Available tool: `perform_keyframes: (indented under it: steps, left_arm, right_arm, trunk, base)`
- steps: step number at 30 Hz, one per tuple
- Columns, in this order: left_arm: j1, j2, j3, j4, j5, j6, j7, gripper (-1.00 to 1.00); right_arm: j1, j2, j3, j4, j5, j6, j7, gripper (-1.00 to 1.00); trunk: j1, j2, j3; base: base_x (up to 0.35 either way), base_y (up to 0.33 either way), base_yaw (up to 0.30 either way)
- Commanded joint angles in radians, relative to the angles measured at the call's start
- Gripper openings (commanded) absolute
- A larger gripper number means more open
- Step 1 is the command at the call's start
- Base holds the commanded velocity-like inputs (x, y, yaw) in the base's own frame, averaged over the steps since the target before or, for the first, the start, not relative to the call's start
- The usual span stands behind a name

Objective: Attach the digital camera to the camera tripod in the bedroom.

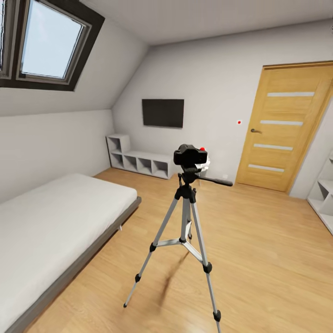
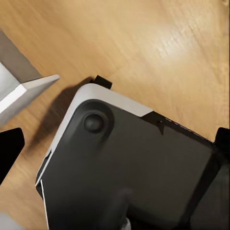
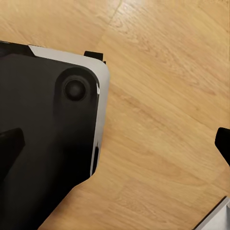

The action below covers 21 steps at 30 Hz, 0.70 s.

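The digital camera (image 1: 189, 156), black with a red dot on top, sits on the head of the camera tripod (image 1: 185, 217). The tripod stands upright on the wood floor in the middle of the bedroom. Its three silver legs are spread and its pan handle (image 1: 217, 181) points right. My left gripper (image 2: 115, 153) hangs open over my own dark base, its fingertips (image 2: 10, 151) far apart with nothing between them. My right gripper (image 3: 115, 148) is open too and holds nothing, with its fingertips (image 3: 223, 143) at the picture's edges above the floor.
A low grey bed (image 1: 55, 222) lies to the left of the tripod, and its corner (image 2: 19, 91) is close to my base (image 2: 120, 167). A wall TV (image 1: 163, 113) and a low white shelf (image 1: 138, 159) stand behind. The wooden door (image 1: 286, 125) is at the right, next to another white shelf (image 1: 323, 194).
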Motion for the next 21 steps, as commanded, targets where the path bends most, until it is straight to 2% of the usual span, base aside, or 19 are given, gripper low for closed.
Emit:
perform_keyframes:
  steps: [1,4,10,21]
  left_arm:
    - [0.000,-0.001,-0.008,0.000,0.008,0.002,-0.018,1.00]
    - [0.002,-0.001,-0.008,0.002,0.007,0.011,-0.064,1.00]
    - [0.014,0.006,-0.009,0.003,0.007,0.018,-0.093,1.00]
    - [0.016,0.012,-0.009,0.002,0.008,0.011,-0.095,1.00]
  right_arm:
    - [-0.001,0.000,0.007,0.003,-0.011,-0.006,0.006,1.00]
    - [-0.001,0.000,0.007,0.003,-0.011,-0.006,0.006,1.00]
    - [-0.001,0.000,0.007,0.003,-0.011,-0.006,0.006,1.00]
    - [-0.001,0.000,0.007,0.003,-0.012,-0.006,0.006,1.00]
  trunk:
    - [0.001,-0.002,-0.001]
    - [0.001,-0.002,0.004]
    - [0.001,-0.002,0.014]
    - [0.001,-0.002,0.031]
  base:
    - [0.000,0.000,0.000]
    - [0.000,0.000,0.000]
    - [0.000,0.000,0.000]
    - [0.000,0.000,0.000]
